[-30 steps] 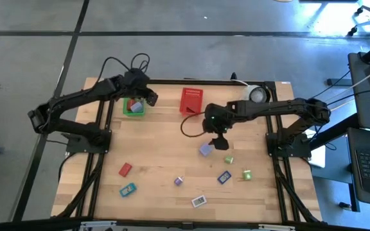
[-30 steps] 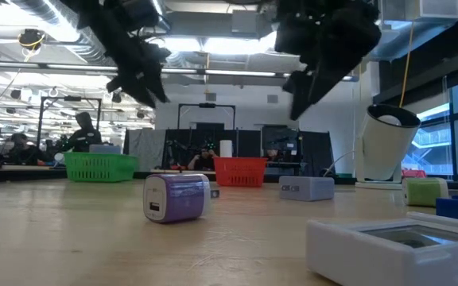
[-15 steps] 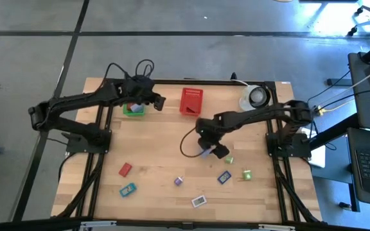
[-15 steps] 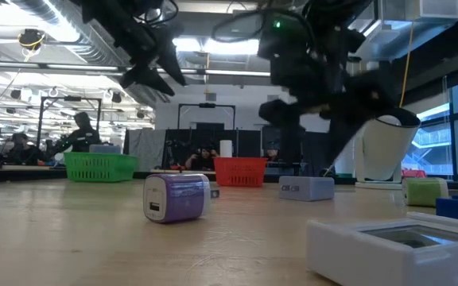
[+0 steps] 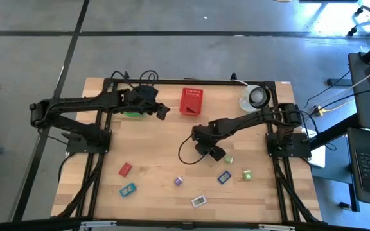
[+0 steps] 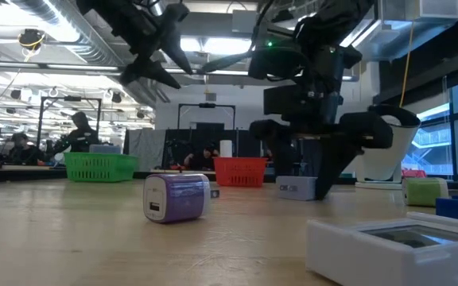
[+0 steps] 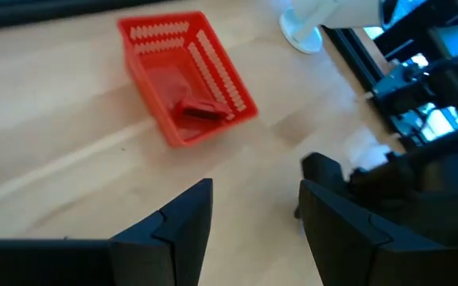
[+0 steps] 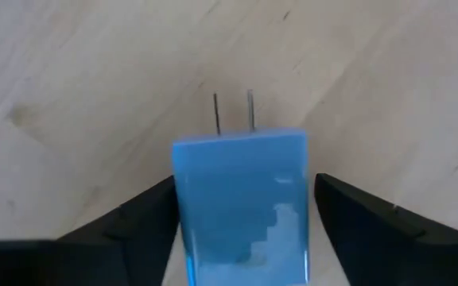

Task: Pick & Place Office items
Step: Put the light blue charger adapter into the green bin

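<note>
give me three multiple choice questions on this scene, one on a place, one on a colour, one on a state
1. Where is the right hand?
A. above the green basket
B. low over the table's middle, around a block
C. beside the white cup

2. What colour is the basket that holds a flat red piece?
A. red
B. green
C. blue

3. How is the left hand?
A. shut on a block
B. open and empty
C. out of view

Key: 1 B, the right hand has its fingers on either side of the light blue pronged block. 2 A, the red basket holds the red piece. 3 B, the left hand shows bare table between its fingers.
</note>
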Controlling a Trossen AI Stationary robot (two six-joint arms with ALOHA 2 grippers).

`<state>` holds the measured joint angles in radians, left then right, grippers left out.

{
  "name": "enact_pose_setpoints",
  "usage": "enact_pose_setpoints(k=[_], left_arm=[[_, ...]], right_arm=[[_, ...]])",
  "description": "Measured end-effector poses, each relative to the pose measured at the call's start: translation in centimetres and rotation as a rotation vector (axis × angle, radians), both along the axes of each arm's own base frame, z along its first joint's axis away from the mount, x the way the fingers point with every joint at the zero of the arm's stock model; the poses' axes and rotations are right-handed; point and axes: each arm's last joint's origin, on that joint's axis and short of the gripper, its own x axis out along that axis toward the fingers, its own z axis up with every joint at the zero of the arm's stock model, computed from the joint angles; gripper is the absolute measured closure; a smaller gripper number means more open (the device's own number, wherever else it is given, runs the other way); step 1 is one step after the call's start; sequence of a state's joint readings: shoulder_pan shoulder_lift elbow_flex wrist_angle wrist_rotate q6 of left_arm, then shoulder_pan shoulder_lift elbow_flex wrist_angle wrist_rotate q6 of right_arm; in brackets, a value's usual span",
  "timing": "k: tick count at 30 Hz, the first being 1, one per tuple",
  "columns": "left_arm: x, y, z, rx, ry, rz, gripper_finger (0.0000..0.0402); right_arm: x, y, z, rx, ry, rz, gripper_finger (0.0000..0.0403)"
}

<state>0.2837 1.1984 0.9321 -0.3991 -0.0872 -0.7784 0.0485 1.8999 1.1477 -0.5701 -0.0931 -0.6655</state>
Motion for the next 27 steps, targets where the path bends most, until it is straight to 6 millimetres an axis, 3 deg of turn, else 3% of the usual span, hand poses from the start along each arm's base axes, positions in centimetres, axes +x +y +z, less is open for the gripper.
enact_pose_setpoints(k=[5,14,21,27], left_arm=[[0.3,-0.9,0.1,-0.009,-0.022,0.016,0.0217],[0.4,-1.3,0.1,-0.02,-0.029,0.023,0.0217],[0.4,-1.1,0.1,0.003,-0.02,0.015,0.0217],[0.4,-1.1,0.2,0.044,-0.014,-0.015,0.0217]], right_arm=[[0.0,0.1,0.0,0.006,0.003,-0.022,0.019],[-0.8,-0.3,0.6,0.041,0.076,-0.241,0.0193],[-1.9,-1.2,6.1,-0.052,-0.12,-0.298,0.0193],[-3.3,-2.6,12.0,-0.087,-0.414,-0.482,0.0193]])
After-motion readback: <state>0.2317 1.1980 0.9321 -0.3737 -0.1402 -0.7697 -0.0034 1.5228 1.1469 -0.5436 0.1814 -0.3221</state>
